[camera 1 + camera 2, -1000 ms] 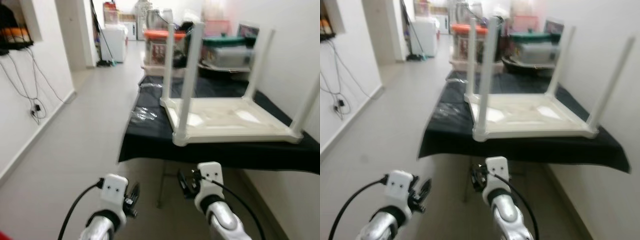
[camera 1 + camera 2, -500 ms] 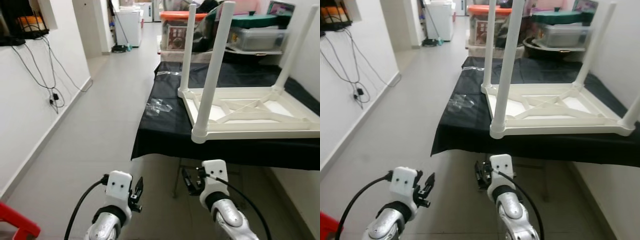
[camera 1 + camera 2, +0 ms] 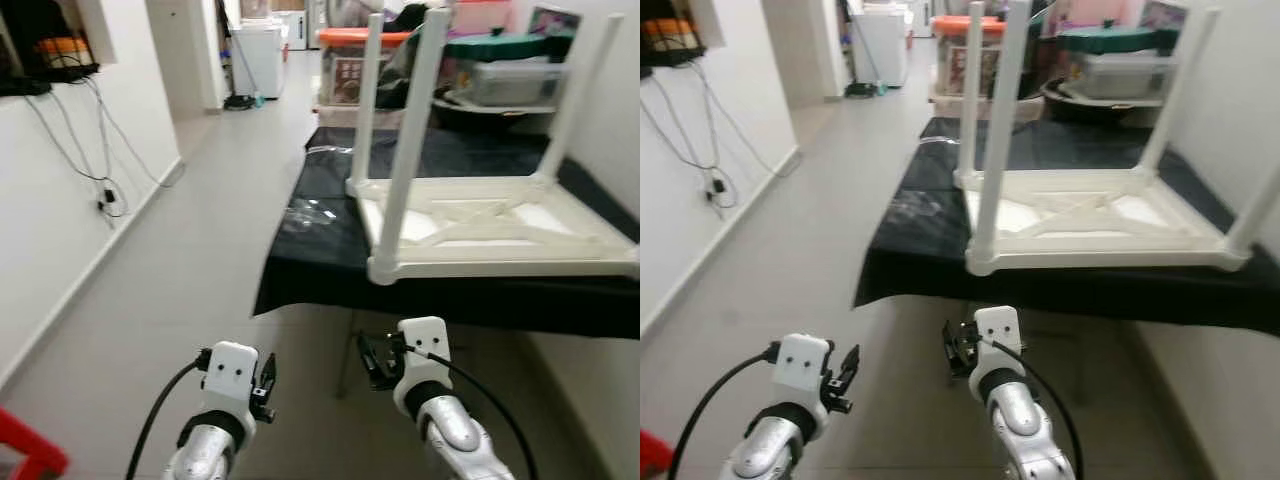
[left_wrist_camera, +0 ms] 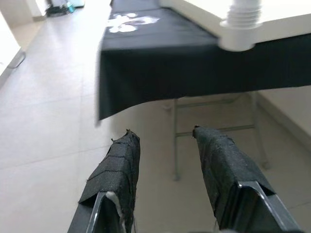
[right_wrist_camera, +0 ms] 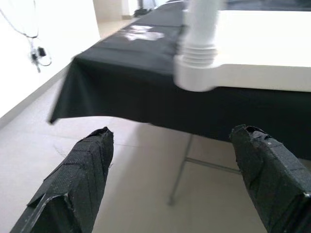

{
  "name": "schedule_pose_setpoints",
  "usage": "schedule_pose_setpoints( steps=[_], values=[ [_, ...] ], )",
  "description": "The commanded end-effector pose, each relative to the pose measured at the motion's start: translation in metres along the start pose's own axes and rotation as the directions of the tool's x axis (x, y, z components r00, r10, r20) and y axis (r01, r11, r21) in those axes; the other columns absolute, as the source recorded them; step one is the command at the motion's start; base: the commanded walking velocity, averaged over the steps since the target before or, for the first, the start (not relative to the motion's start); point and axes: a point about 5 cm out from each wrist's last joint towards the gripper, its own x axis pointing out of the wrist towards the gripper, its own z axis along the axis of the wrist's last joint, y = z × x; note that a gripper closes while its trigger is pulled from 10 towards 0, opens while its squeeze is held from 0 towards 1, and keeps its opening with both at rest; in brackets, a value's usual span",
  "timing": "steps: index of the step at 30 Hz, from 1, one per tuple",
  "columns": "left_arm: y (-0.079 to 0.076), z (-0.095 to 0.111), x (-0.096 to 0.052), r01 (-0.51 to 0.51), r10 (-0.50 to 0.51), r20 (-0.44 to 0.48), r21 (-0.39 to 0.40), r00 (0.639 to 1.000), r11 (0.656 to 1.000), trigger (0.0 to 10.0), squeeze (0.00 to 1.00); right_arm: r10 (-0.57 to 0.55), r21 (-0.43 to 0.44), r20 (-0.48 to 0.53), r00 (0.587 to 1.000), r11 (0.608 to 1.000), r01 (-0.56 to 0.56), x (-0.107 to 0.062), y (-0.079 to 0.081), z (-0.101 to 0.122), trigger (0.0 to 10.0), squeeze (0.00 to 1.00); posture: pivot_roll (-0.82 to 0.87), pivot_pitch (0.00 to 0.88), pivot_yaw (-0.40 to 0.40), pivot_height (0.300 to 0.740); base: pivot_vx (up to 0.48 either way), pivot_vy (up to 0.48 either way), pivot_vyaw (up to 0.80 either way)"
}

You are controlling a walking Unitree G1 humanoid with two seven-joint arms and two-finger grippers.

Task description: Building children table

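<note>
A white plastic children's table (image 3: 500, 240) lies upside down on a black-covered table (image 3: 310, 260). All four of its legs stand up: the near-left leg (image 3: 405, 150), the far-left leg (image 3: 365, 100), the far-right leg (image 3: 575, 100) and the near-right leg. Both my grippers hang low in front of the black table's near edge, below the white table's near-left corner (image 5: 199, 73). The left gripper (image 4: 163, 133) is open with nothing between its fingers. The right gripper (image 5: 174, 131) is open wide and holds nothing. Neither touches the white table.
A crumpled clear plastic bag (image 3: 312, 212) lies on the black cloth left of the white table. Storage boxes (image 3: 500, 75) are stacked behind. A tiled corridor (image 3: 190, 250) runs on the left, past a white wall with hanging cables (image 3: 100, 190). Something red (image 3: 30, 455) lies low at the left.
The whole picture has shifted as the camera moved, and the white table now sits slightly further left in view. Both arms stay low with their fingers open as before.
</note>
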Motion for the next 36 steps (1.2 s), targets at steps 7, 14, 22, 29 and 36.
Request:
schedule_pose_setpoints(
  steps=[7,14,22,29,36],
  values=[
    [-0.001,-0.001,0.001,-0.002,0.002,-0.007,-0.024,1.000,1.000,10.0,0.00,-0.006,-0.001,-0.030,1.000,1.000,0.006,0.000,-0.003,-0.005,10.0,0.00,0.07,0.000,-0.029,0.740,0.000,0.000,0.00],
    [0.000,-0.001,0.000,-0.014,0.014,-0.002,-0.038,1.000,0.999,10.0,0.00,-0.004,-0.004,-0.029,1.000,1.000,0.004,0.000,-0.003,-0.004,10.0,0.00,0.07,0.000,-0.032,0.740,0.000,0.000,0.00],
    [0.005,0.005,-0.001,-0.061,0.063,0.039,-0.039,0.997,0.997,10.0,0.00,-0.023,-0.001,-0.005,1.000,1.000,0.023,-0.001,-0.005,-0.001,10.0,0.00,0.07,0.000,-0.034,0.740,0.000,0.000,0.00],
    [0.034,0.023,-0.002,-0.239,0.240,0.135,-0.026,0.961,0.971,10.0,0.00,-0.093,0.015,0.027,0.995,0.996,0.093,-0.003,-0.014,0.003,10.0,0.00,0.07,0.000,-0.034,0.740,0.000,0.000,-0.69],
    [0.047,0.029,-0.003,-0.292,0.292,0.159,-0.024,0.943,0.956,10.0,0.00,-0.166,0.020,0.075,0.983,0.986,0.165,-0.001,-0.023,0.011,10.0,0.00,0.07,0.000,-0.037,0.740,0.000,0.000,-0.23]
  ],
)
